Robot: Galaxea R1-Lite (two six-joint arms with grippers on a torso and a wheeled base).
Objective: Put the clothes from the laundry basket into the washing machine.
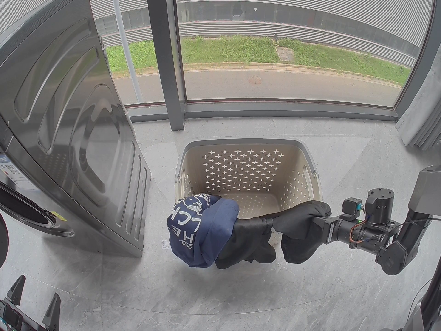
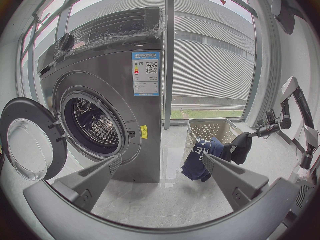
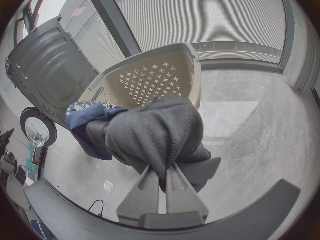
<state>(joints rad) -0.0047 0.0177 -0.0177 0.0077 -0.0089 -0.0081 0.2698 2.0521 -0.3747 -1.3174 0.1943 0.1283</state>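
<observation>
The beige laundry basket (image 1: 248, 142) stands on the floor before the window. My right gripper (image 1: 323, 223) is shut on a black mesh garment (image 1: 298, 228) over the basket's near rim. A navy printed garment (image 1: 202, 231) hangs tangled with the black one on the washing machine's side. In the right wrist view the right gripper (image 3: 165, 172) pinches the black cloth (image 3: 160, 130), with the navy piece (image 3: 86, 112) beyond it. The grey washing machine (image 1: 69, 116) stands on the left, its round door (image 2: 30, 140) swung open and its drum (image 2: 95, 124) exposed. My left gripper (image 2: 160, 158) hangs open, low in front of the machine, holding nothing.
A window frame post (image 1: 165, 51) and glass wall run behind the basket. A grey curtain (image 1: 422, 111) hangs at the far right. Bare tiled floor (image 1: 252, 295) lies between the basket, the machine and me.
</observation>
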